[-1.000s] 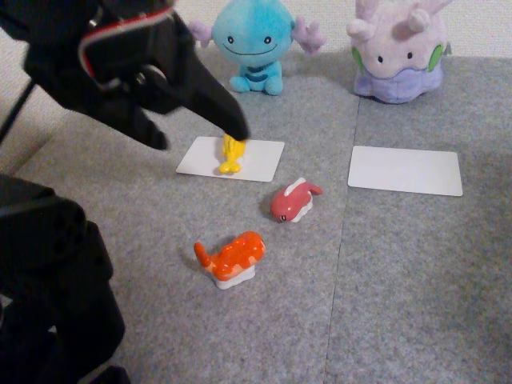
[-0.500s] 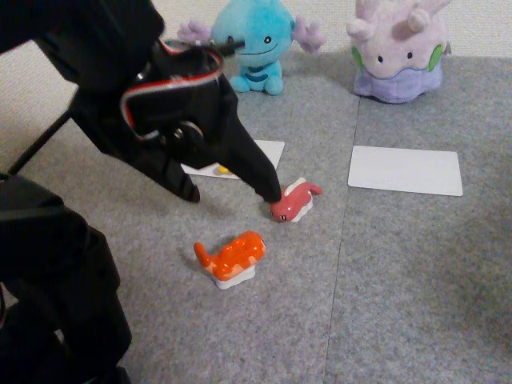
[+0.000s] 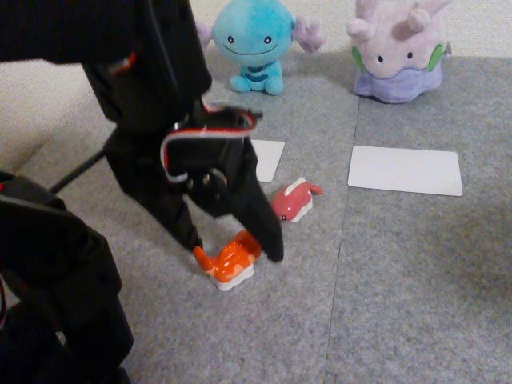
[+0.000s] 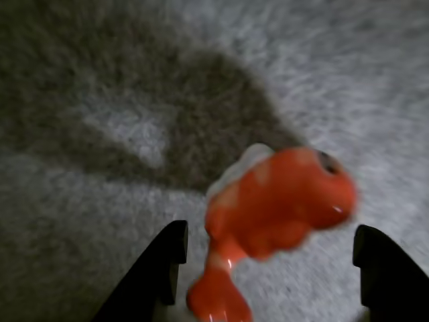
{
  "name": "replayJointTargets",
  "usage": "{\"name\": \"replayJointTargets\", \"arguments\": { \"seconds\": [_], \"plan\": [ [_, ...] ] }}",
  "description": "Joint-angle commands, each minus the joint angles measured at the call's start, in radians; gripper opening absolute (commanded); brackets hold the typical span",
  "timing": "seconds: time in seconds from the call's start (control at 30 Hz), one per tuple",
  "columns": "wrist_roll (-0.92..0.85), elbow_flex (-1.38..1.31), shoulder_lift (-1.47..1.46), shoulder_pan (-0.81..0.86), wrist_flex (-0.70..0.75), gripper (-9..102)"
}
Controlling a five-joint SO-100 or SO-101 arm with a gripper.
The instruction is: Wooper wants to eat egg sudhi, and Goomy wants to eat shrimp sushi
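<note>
The jaws stand spread, one on each side of the shrimp sushi (image 3: 231, 260), in the fixed view; the gripper (image 3: 234, 246) is low over the grey carpet (image 3: 400, 280). Two sushi toys show here: the orange one and a pink-red one (image 3: 293, 201) (just beyond it). Two plush sit at the back, Wooper (image 3: 253, 42) left, Goomy (image 3: 398, 50) right. Two white cards: one (image 3: 267, 158) partly behind the arm, one (image 3: 406, 170) before Goomy. No writing is legible.

In the wrist view the shrimp sushi (image 4: 278, 215), blurred, lies between two black fingertips (image 4: 171, 258), clear of both.
</note>
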Motion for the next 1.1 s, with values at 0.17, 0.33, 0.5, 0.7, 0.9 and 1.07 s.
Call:
{"name": "replayJointTargets", "arguments": {
  "seconds": [0.17, 0.33, 0.5, 0.7, 0.9, 1.07],
  "plan": [
    [-0.012, 0.087, -0.006, 0.0, -0.127, 29],
    [-0.011, 0.087, -0.006, -0.009, -0.132, 24],
    [0.006, 0.087, -0.006, -0.009, -0.16, 23],
    [0.015, 0.087, -0.006, -0.006, -0.173, 23],
    [0.025, 0.087, -0.006, -0.008, -0.175, 17],
    [0.025, 0.087, -0.006, -0.006, -0.193, 12]
  ]
}}
